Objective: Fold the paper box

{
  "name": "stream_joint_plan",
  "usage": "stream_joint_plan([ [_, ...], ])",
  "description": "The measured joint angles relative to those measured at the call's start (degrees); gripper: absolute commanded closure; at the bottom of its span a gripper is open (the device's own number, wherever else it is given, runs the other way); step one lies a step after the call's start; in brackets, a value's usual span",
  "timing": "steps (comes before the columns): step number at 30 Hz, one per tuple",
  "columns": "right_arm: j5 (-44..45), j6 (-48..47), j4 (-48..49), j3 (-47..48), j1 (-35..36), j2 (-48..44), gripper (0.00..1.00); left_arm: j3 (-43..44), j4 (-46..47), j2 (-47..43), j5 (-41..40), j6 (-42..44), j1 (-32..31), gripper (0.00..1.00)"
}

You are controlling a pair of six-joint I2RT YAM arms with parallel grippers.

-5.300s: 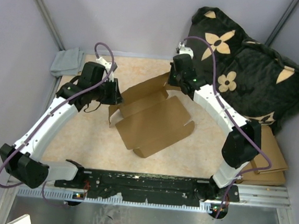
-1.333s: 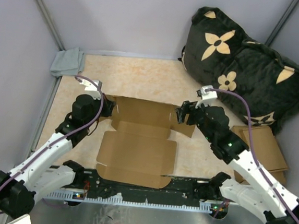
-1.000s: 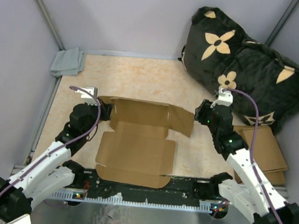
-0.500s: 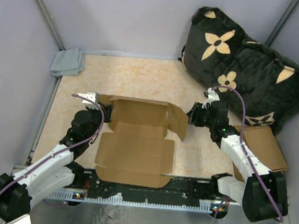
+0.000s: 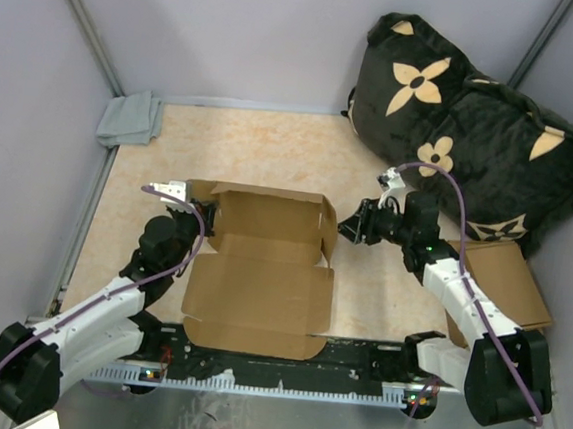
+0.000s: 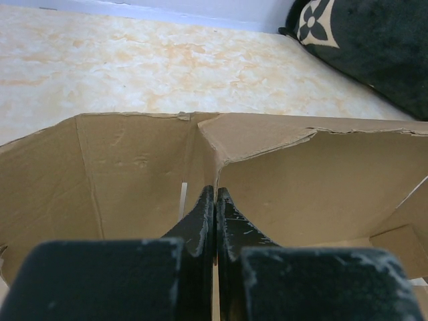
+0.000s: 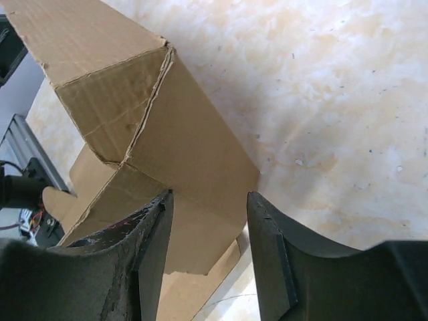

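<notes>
**Box part-raised mid-worktop, left fingers shut at its left corner, right fingers open at its right flap**

- The box [image 5: 261, 278] sits on the worktop [image 5: 272, 148], centred between the two arms and close to their bases.
- The near panel lies flat. The far panel stands up as a wall, and side flaps are raised at both far corners.
- The left fingers [image 5: 203, 217] are at the far-left corner. In the wrist view they are pressed tight together, with no gap showing. Their tips [image 6: 215, 195] meet the seam where the left flap joins the back wall. We cannot tell whether cardboard is pinched between them.
- The right fingers [image 5: 352, 227] are just beside the right flap, on its outer side. In the wrist view they stand clearly apart, and the flap's lower corner [image 7: 200, 167] and bare worktop show through the gap. They clamp nothing. We cannot tell whether the flap touches a fingertip.
- The right flap stands folded at its crease, tilted slightly outward from the box.
- Elsewhere there is a black cushion [image 5: 475, 121] with tan flowers at far right. A stack of flat cardboard [image 5: 509, 284] lies below it, beside the right arm. A grey cloth [image 5: 129, 118] is in the far-left corner, well apart from the box.
</notes>
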Motion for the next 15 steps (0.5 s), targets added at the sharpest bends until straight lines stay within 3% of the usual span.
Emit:
stream_joint_plan([
  [9, -2.7, -1.1, 0.0, 0.0, 5.1, 1.7, 0.40, 0.0, 0.1, 0.7, -0.3, 0.2, -0.5, 1.00],
  [15, 1.2, -2.7, 1.8, -0.5, 11.8, 1.7, 0.39, 0.1, -0.1, 0.3, -0.6, 0.3, -1.0, 1.00],
])
